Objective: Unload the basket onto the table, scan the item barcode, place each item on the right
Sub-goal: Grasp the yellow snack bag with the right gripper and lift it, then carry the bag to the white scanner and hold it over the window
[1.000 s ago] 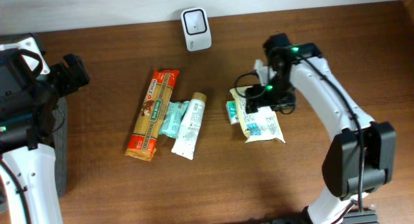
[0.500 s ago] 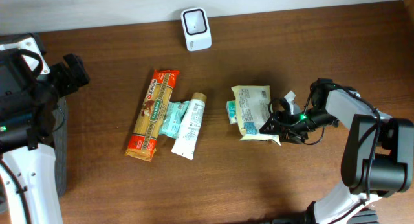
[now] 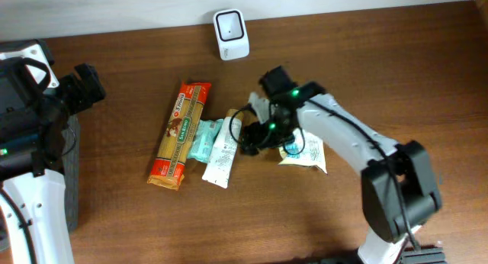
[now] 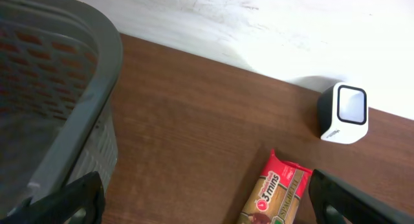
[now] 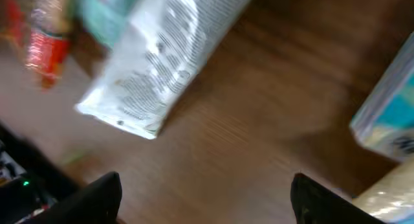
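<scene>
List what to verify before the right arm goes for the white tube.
1. Right gripper open and empty: ok.
2. Gripper lined up on the white tube: not ok; in the right wrist view the tube lies up and left of the gap between the fingers.
3. Tube free of its neighbours: not ok; the teal packet lies against its side.
4. Barcode facing up on the tube: cannot tell; the wrist view is blurred.
5. Scanner uncovered at the far table edge: ok.
6. Left gripper open and out of the way by the basket: ok.
</scene>
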